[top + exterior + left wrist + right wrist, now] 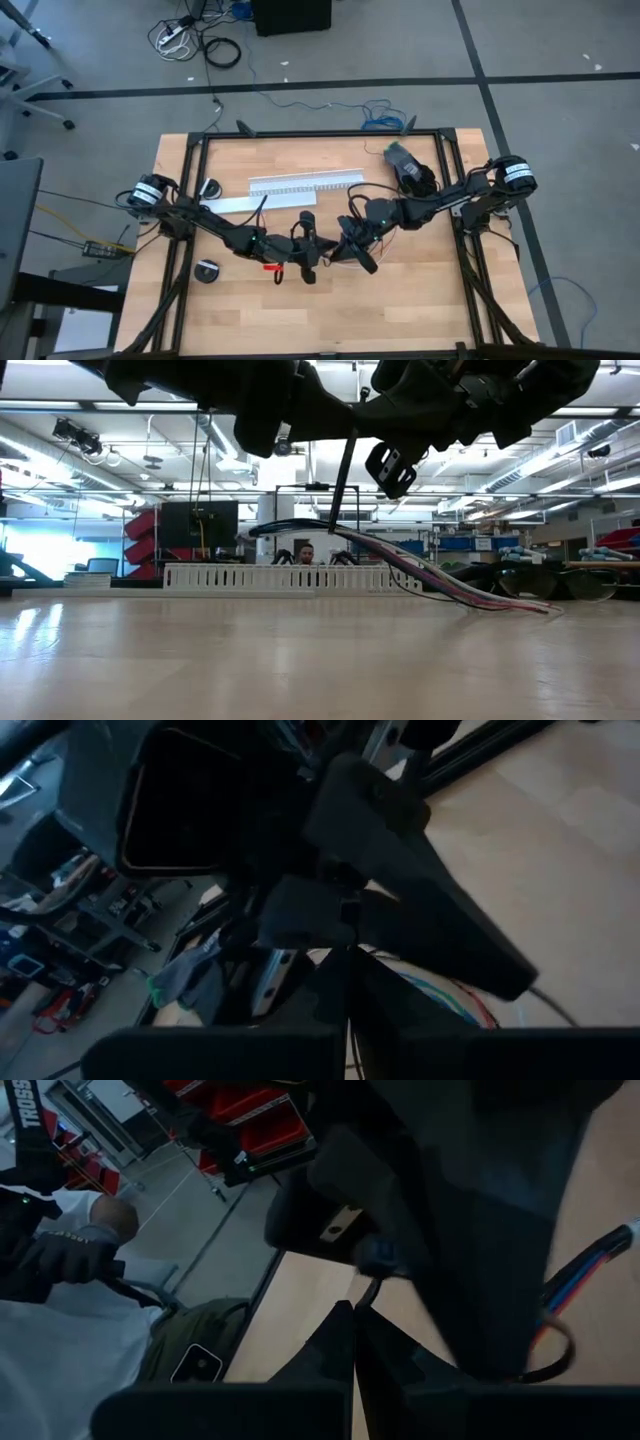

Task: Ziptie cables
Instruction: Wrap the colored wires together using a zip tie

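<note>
Wooden tabletop (420, 300) centre: both closed grippers, left gripper (308, 262) and right gripper (352, 252), apparently hold the raised cables (440, 582) and upright ziptie (343, 485) for looping.

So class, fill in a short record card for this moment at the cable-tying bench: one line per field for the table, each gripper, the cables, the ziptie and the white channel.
table: wooden top
left gripper: shut, mid-table, beside the right one
right gripper: shut, mid-table
cables: coloured bunch, lifted at one end, sloping down to the table
ziptie: thin black strip standing up from the cables to the grippers; which gripper holds it is unclear
white channel: lying toward the table's far side
</note>
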